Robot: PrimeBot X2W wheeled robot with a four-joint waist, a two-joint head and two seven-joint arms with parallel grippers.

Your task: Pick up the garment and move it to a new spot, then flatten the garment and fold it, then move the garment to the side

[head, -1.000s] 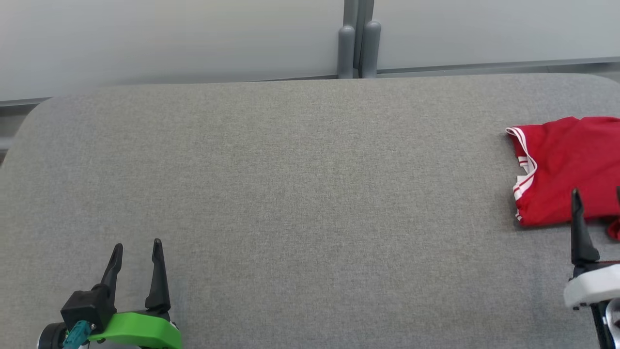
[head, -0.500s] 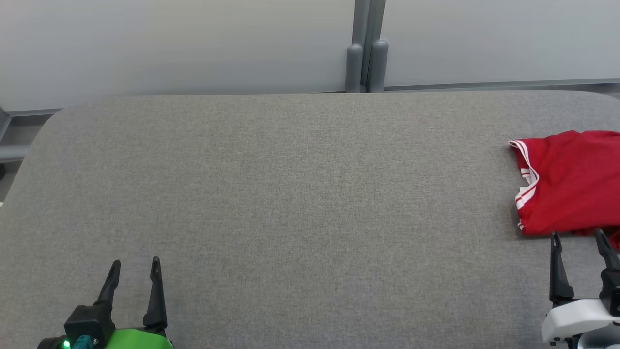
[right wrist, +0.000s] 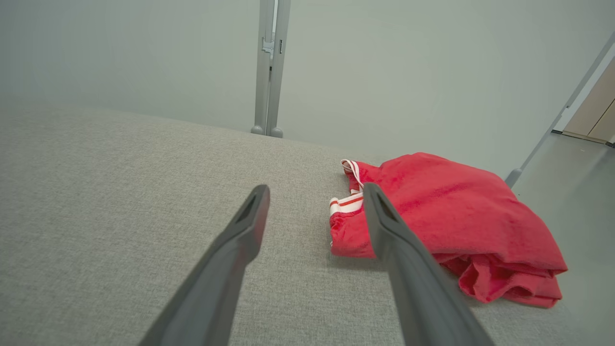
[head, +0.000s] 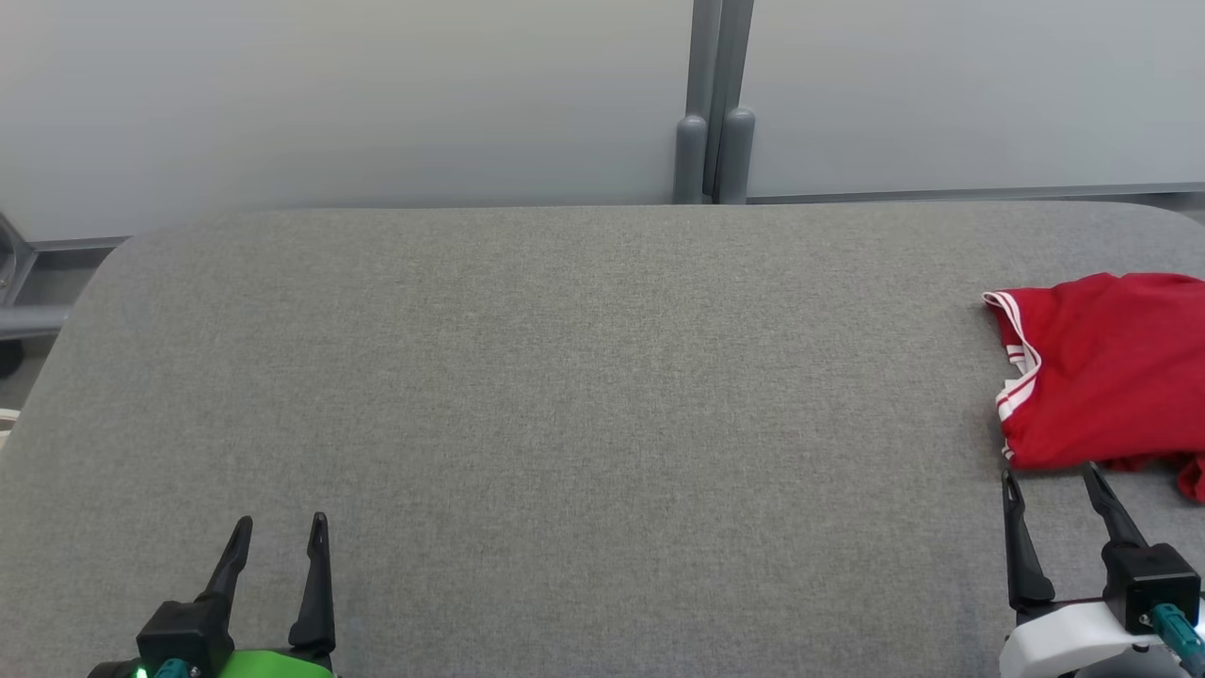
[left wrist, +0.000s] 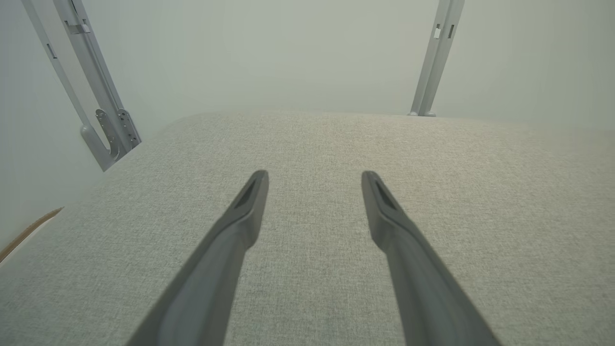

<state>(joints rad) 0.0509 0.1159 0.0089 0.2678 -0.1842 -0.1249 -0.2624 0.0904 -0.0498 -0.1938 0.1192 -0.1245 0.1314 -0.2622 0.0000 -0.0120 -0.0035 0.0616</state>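
Observation:
The garment (head: 1106, 377) is red with white-striped trim, folded into a bundle at the right edge of the grey table (head: 565, 395); part of it runs past the head view's right border. My right gripper (head: 1050, 476) stands open just in front of it, fingertips close to its near edge and apart from it. In the right wrist view the garment (right wrist: 447, 216) lies ahead and to the right of the open right gripper (right wrist: 314, 190). My left gripper (head: 282, 523) is open at the lower left, far from the garment, over bare fabric (left wrist: 312, 175).
A pale partition wall runs behind the table, with a grey double post (head: 714, 141) at its middle. Another metal bracket (left wrist: 103, 134) stands off the table's left corner. The table's right edge drops to floor (right wrist: 576, 192) just beyond the garment.
The head camera has tilted, shifting the whole picture down. My right gripper has drawn back off the garment toward the near side and left, with both fingers now showing. The left gripper has hardly moved.

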